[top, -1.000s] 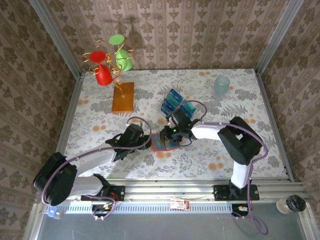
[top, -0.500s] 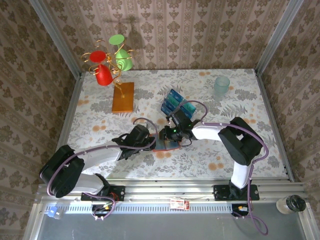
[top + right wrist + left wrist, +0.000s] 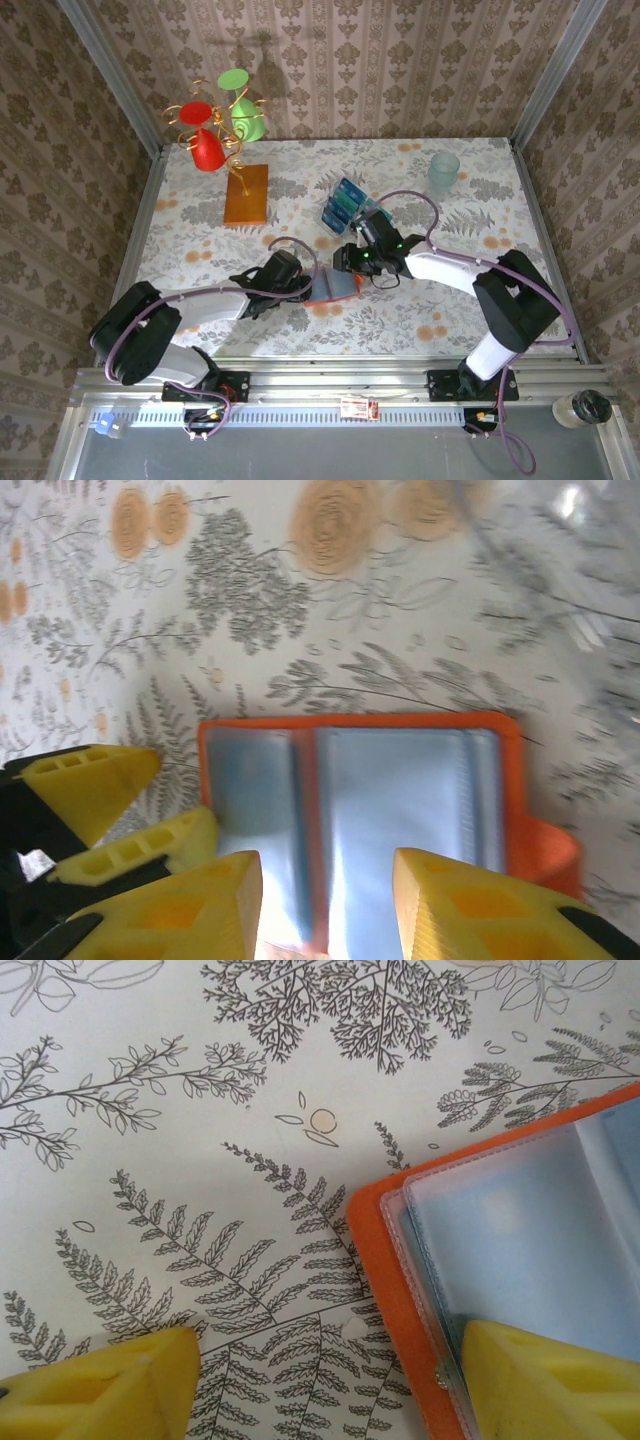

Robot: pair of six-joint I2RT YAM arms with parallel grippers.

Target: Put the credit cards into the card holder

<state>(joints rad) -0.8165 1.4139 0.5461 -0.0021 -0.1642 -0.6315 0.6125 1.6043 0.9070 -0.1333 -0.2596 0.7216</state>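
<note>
The card holder (image 3: 335,288) lies open on the floral table, orange with clear bluish sleeves. My left gripper (image 3: 307,287) is open at its left edge. In the left wrist view the holder (image 3: 385,1290) runs under the right finger (image 3: 560,1385), which rests on a sleeve, while the other finger is over bare cloth; the left gripper (image 3: 325,1390) holds nothing. My right gripper (image 3: 349,261) hovers just behind the holder (image 3: 400,800), open (image 3: 325,910) with nothing in it. The blue and teal credit cards (image 3: 345,205) lie stacked farther back.
An orange-brown flat board (image 3: 247,194) lies at the back left, below a wire stand with red and green cups (image 3: 215,125). A translucent cup (image 3: 444,172) stands at the back right. Walls close the table on three sides.
The right gripper has drawn back from the holder toward the right and its jaws have spread. The left gripper slid right up to the holder's left edge.
</note>
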